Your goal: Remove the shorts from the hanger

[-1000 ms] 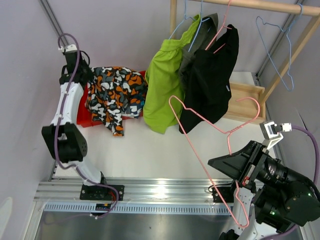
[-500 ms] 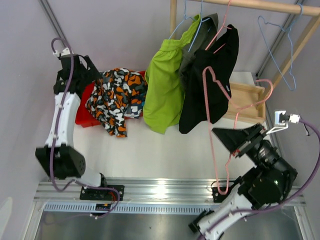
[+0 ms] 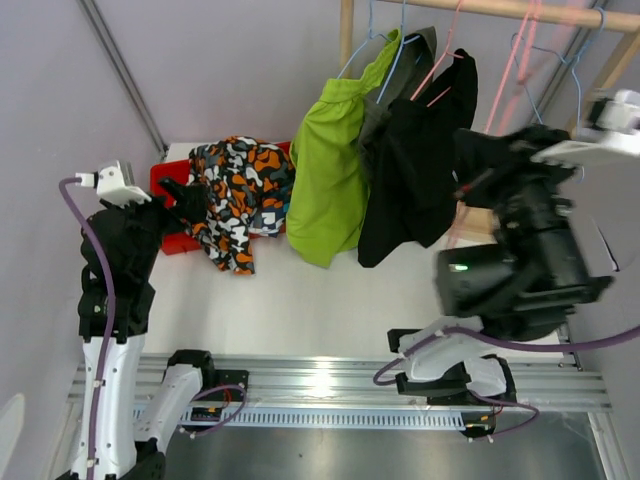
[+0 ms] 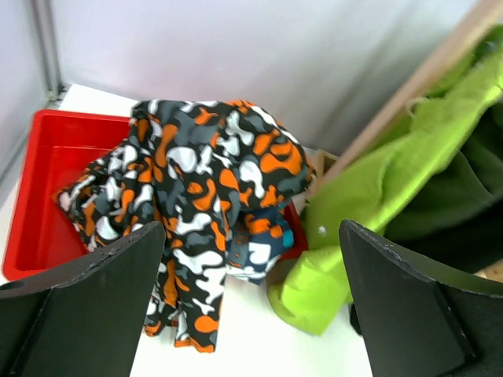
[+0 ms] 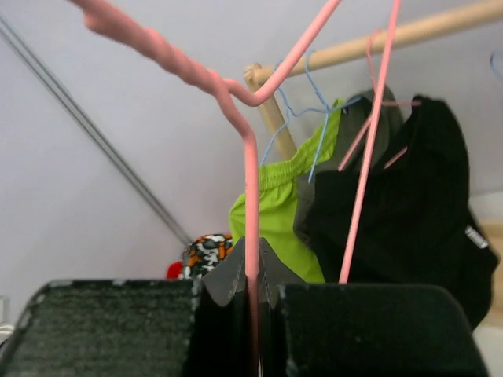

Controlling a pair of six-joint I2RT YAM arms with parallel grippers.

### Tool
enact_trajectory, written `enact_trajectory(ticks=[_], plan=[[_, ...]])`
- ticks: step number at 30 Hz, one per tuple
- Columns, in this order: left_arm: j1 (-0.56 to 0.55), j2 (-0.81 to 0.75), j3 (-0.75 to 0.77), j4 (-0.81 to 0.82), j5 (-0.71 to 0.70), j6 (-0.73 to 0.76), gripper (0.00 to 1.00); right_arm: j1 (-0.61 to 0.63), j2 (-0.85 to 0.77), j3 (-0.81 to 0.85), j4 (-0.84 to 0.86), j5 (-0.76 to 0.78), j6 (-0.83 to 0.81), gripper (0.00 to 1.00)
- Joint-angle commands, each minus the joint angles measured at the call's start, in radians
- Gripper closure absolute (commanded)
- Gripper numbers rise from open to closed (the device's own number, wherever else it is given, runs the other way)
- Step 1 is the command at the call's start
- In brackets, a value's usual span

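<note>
Two grippers, two very different jobs here. The right gripper [image 5: 253, 302] is clenched on a shoulder wire of a bare pink hanger [image 5: 250, 181], lifted up high by the wooden rail [image 3: 480, 8]. The overhead shot is smeared around that arm, so I can't tell if the hook is on the rail or just near it.

Going outward from that gripper in its wrist view, the black shorts [image 5: 409, 196] are at about 1 o'clock. The grey-olive shorts [image 3: 378, 115] are tucked just beside them, and the lime green shorts [image 5: 275, 212] are at 12. All three pairs hang from hangers with the long axis dropping straight toward 6, while the rail runs 9 to 3. My guess is the right arm is nearer the black pair and would take it side-on.

The left gripper [image 4: 251, 228] is spread wide with nothing in it. It's facing the red bin [image 4: 39, 181], where the orange-black-white shorts [image 4: 204, 173] are heaped at its 12 and spill over the rim onto the tabletop [image 3: 330, 300]. The teal-orange-white shorts [image 4: 263, 247] poke out from underneath.
</note>
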Motion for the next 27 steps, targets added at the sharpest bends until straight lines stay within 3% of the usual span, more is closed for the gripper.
enact_trajectory(ticks=[1,2,3,4,5,11,13,14,16,17,18,19,20,21,23,25,27], plan=[[-0.007,-0.013,-0.066,0.016,0.076,0.025,0.01,-0.077,0.036,0.212,-0.114,0.028,-0.012,1.00],[-0.009,-0.022,-0.074,0.016,0.081,0.022,0.01,-0.118,0.035,0.200,-0.040,0.021,0.031,1.00],[-0.009,-0.031,-0.097,0.027,0.104,0.019,0.01,-0.139,0.015,0.139,0.152,0.023,0.088,1.00],[-0.012,-0.041,-0.115,0.031,0.110,0.020,0.01,-0.162,0.004,0.105,0.233,0.026,0.232,1.00],[-0.013,-0.059,-0.126,0.033,0.110,0.019,0.01,-0.201,-0.005,0.080,0.287,0.024,0.276,1.00],[-0.026,-0.090,-0.207,0.071,0.135,0.026,0.01,-0.333,-0.005,0.040,0.356,0.023,0.375,1.00],[-0.035,-0.084,-0.216,0.082,0.132,0.034,0.01,-0.402,0.013,0.009,0.497,0.053,0.462,1.00],[-0.039,-0.076,-0.232,0.091,0.132,0.034,0.01,-0.425,0.044,0.063,0.588,0.057,0.552,1.00],[-0.046,-0.067,-0.244,0.102,0.139,0.031,0.01,-0.498,0.146,0.296,0.539,0.066,0.527,1.00],[-0.049,-0.062,-0.250,0.105,0.152,0.029,0.01,-0.529,0.271,0.652,0.422,0.058,0.331,1.00],[-0.053,-0.055,-0.261,0.114,0.155,0.028,0.01,-0.554,0.320,0.804,0.117,0.057,0.194,1.00],[-0.053,-0.053,-0.273,0.117,0.156,0.029,0.01,-0.587,0.349,0.884,0.091,0.064,0.148,1.00],[-0.055,-0.055,-0.281,0.123,0.149,0.032,0.01,-0.603,0.343,0.808,0.205,0.096,0.218,1.00],[-0.059,-0.056,-0.287,0.134,0.143,0.037,0.01,-0.615,0.331,0.745,0.482,0.115,0.437,1.00],[-0.062,-0.059,-0.313,0.146,0.135,0.040,0.01,-0.641,0.349,0.768,0.563,0.145,0.505,1.00],[-0.070,-0.058,-0.324,0.151,0.132,0.042,0.01,-0.649,0.375,0.912,0.554,0.158,0.496,1.00],[-0.082,-0.050,-0.330,0.157,0.130,0.046,0.01,-0.652,0.351,0.933,0.761,0.188,0.597,1.00]])
